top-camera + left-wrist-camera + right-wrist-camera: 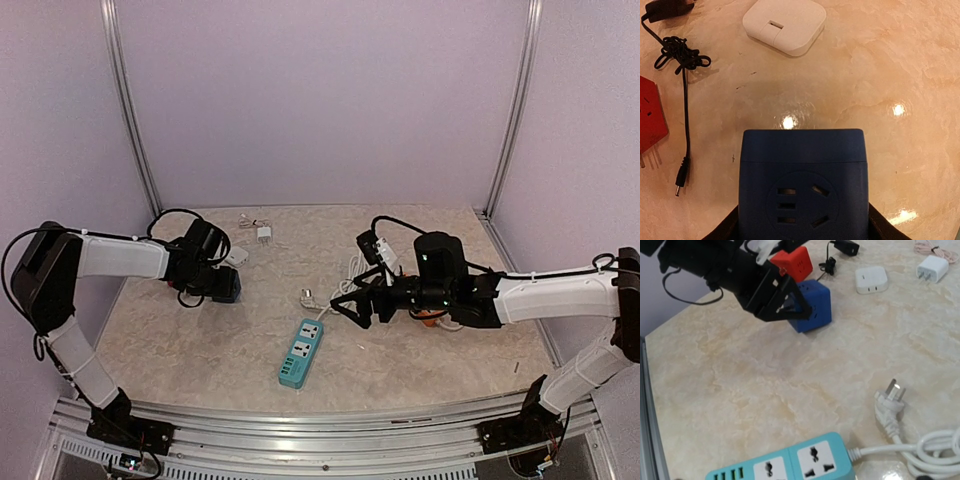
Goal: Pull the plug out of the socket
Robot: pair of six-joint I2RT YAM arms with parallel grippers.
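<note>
L fingers (774, 301) opening around blue cube socket (816, 302), holed face twd own wrist cam; R fingers (345, 300) wide apart, empty

Beige marbled tabletop (200, 340). Lower centre: teal power strip (301, 352); white plug (310, 297) just above it, cable (352, 272) trailing right. Left of centre: blue cube socket (225, 287), apparently resting on surface. Upper centre: white charger (264, 234), white square adapter (237, 256).

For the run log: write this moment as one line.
left gripper opening around blue cube socket; right gripper open; white plug on table
</note>
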